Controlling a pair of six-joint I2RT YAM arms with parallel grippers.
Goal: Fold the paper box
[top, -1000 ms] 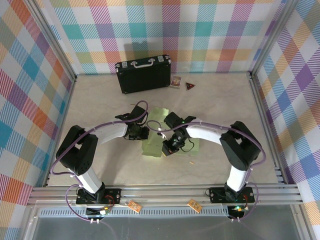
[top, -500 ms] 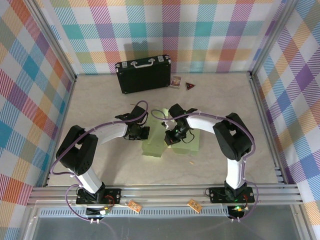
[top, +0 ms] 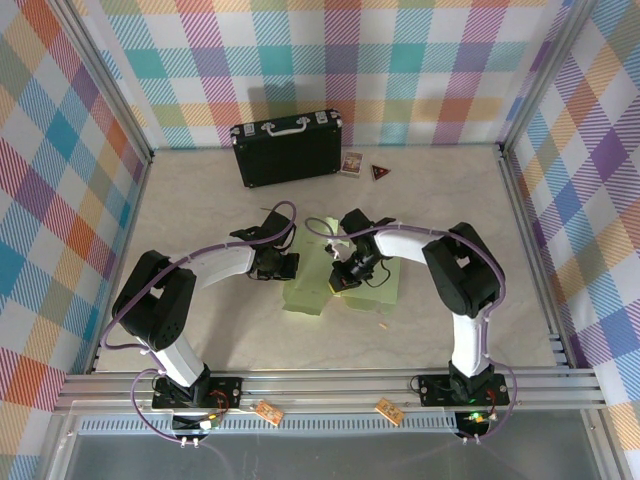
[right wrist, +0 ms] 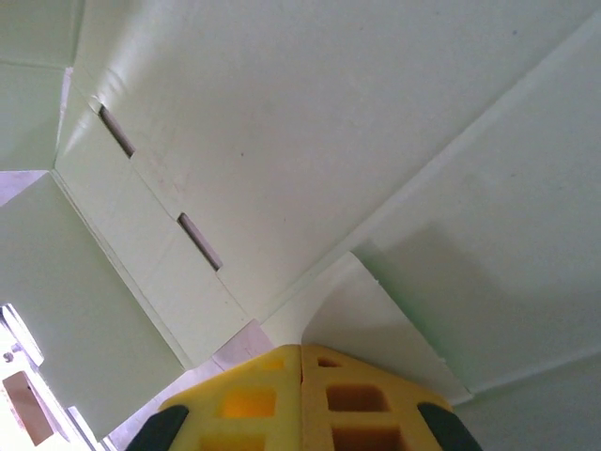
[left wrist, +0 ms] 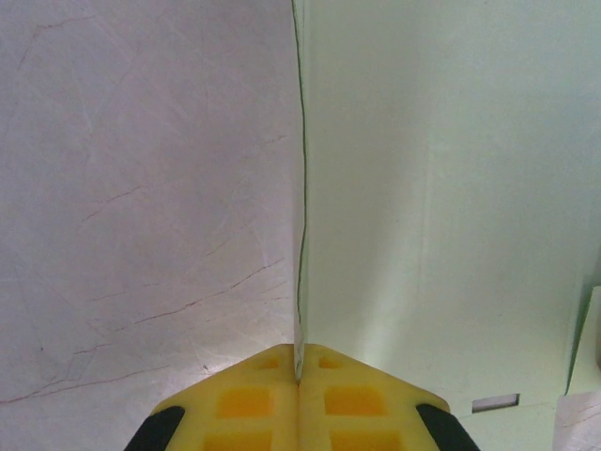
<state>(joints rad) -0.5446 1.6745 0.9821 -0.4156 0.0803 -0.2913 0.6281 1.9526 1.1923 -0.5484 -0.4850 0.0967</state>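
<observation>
The pale green card paper box [top: 306, 296] was spread at the middle of the marbled table [top: 200, 210]. Its left edge was clamped in the left gripper [left wrist: 299, 376]. The right gripper [right wrist: 301, 352], jaws pressed together, was laid against a flap and had been shifted farther away than a second earlier.

"What do the walls look like?"

"All checks! The back wall [top: 400, 60], the left wall [top: 50, 200] and the right wall [top: 590, 180] have squares of pink, orange, teal, purple and yellow, with white in between."

"What is in the corners?"

"Grey metal posts [top: 112, 80]. A grey metal rail [top: 330, 385] also runs along the near edge."

"And the bench?"

"The bench [top: 200, 330] is pale, like stone. Up close it has thin dark lines on it, like little cracks."

"Is it bright in there?"

"Yes. The light is soft and even, and the shadows are faint."
</observation>
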